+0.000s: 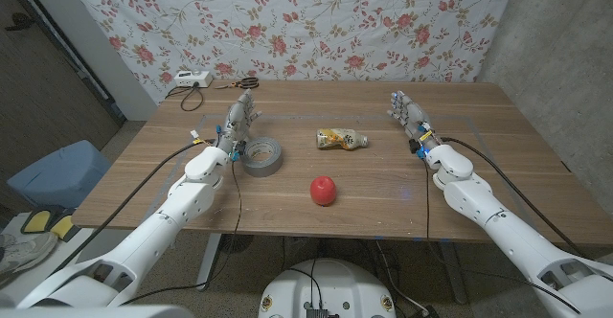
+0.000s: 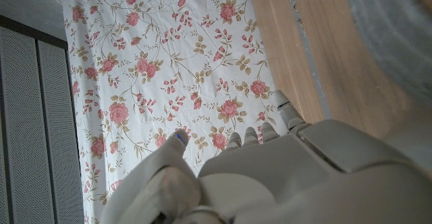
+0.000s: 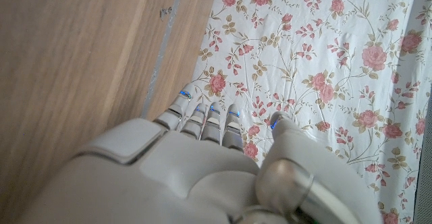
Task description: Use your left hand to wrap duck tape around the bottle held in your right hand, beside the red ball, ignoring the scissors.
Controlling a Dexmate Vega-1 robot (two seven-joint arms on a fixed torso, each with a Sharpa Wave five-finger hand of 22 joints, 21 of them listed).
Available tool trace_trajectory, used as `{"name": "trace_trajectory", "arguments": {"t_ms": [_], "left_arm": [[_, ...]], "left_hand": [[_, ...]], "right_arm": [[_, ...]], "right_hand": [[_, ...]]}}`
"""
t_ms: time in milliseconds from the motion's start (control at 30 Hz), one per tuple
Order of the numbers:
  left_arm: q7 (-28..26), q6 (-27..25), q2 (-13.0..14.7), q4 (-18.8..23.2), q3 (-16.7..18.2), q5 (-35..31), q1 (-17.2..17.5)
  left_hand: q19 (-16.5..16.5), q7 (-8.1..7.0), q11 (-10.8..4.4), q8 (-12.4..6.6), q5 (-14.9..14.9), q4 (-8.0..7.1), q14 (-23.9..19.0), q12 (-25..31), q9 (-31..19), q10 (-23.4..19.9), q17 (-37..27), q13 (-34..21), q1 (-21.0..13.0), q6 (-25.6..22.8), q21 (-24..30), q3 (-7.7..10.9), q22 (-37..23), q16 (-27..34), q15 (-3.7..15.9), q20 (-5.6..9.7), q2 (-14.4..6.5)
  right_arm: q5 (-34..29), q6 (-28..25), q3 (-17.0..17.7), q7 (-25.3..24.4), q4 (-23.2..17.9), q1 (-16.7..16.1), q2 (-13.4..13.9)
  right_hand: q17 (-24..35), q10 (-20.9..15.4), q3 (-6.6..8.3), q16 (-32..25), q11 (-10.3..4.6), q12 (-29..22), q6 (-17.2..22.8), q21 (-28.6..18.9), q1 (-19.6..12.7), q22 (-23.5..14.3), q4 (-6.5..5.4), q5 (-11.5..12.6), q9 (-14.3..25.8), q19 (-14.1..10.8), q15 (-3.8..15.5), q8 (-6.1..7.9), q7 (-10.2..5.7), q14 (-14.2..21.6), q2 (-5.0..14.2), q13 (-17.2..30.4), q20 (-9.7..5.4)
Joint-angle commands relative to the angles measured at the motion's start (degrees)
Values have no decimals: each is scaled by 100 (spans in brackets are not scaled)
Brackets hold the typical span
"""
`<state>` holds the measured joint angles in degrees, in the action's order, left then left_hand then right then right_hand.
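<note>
Head view: wooden table (image 1: 383, 189), floral curtain (image 1: 316, 21) behind.

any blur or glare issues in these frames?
Head view: even light, sharp; soft shadow under the red ball, no glare on the bottle. Left wrist view: tape roll blurred, too close. Right wrist view: right hand slightly soft, curtain sharp.
</note>
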<state>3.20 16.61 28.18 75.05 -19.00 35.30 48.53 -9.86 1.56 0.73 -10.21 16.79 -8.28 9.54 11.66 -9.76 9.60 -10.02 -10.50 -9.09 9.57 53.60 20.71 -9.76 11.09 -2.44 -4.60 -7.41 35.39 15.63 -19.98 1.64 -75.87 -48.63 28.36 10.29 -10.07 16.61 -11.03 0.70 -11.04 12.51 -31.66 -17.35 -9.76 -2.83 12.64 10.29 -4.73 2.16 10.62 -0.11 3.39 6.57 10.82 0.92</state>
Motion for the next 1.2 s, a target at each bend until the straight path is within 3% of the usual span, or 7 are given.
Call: {"name": "trace_trajectory", "arguments": {"t_ms": [33,233,367,433,700,1200], "left_arm": [[208,-220,-402,106,551,-567,80],[234,-433,-554,199,692,-842,78],[220,-525,-648,272,765,-968,101],[195,-589,-682,333,787,-1030,119],[117,-704,-797,516,850,-1217,195],[59,-909,-845,856,911,-1324,358]], "left_hand": [[-1327,14,17,-33,41,10,998,36,-11,998,-25,-11,-43,1003,71,38,-23,24,-18,-18,0],[-1268,16,66,-58,50,18,913,62,-10,913,-24,-12,-46,919,59,31,-22,47,-33,-29,6],[-1157,15,171,-100,62,36,778,103,-11,767,-21,-13,-55,740,43,17,-22,75,-85,-89,27],[-1090,14,246,-108,69,46,691,129,-12,672,-20,-15,-62,666,34,11,-22,93,-113,-101,35],[-916,-29,325,-145,87,76,496,172,-16,468,-19,-19,-85,407,5,-5,-21,117,-200,-194,61],[-789,-78,456,-139,102,95,333,198,-22,304,-22,-26,-104,244,-39,-19,-23,126,-255,-326,73]], "right_arm": [[-594,-201,333,106,-124,-70,-148],[-1045,-419,342,161,-332,-69,69],[-1349,-702,273,185,-590,-78,310],[-1570,-913,196,204,-798,-78,512],[-1968,-1236,29,287,-1174,-66,894],[-2541,-1775,-335,474,-1944,19,1524]], "right_hand": [[21,-47,46,-20,3,-35,46,-13,-89,-11,48,17,8,-75,-15,29,-3,57,-31,26,-10],[-1,-55,58,-15,55,-32,88,52,-266,-7,259,17,10,-97,-160,46,-1,77,-172,23,20],[4,-56,163,-48,78,-28,110,141,-606,-18,582,-10,22,-161,-378,54,-39,181,-205,29,397],[9,-79,199,-72,54,-37,122,158,-692,-22,658,-33,25,-190,-418,57,-74,246,-184,32,480],[20,-130,275,-110,41,-55,147,186,-852,-28,788,-76,31,-234,-384,65,-98,358,-130,38,552],[28,-157,323,-102,46,-59,116,228,-982,-33,910,-122,37,-240,-373,50,-107,357,-120,45,597]]}}
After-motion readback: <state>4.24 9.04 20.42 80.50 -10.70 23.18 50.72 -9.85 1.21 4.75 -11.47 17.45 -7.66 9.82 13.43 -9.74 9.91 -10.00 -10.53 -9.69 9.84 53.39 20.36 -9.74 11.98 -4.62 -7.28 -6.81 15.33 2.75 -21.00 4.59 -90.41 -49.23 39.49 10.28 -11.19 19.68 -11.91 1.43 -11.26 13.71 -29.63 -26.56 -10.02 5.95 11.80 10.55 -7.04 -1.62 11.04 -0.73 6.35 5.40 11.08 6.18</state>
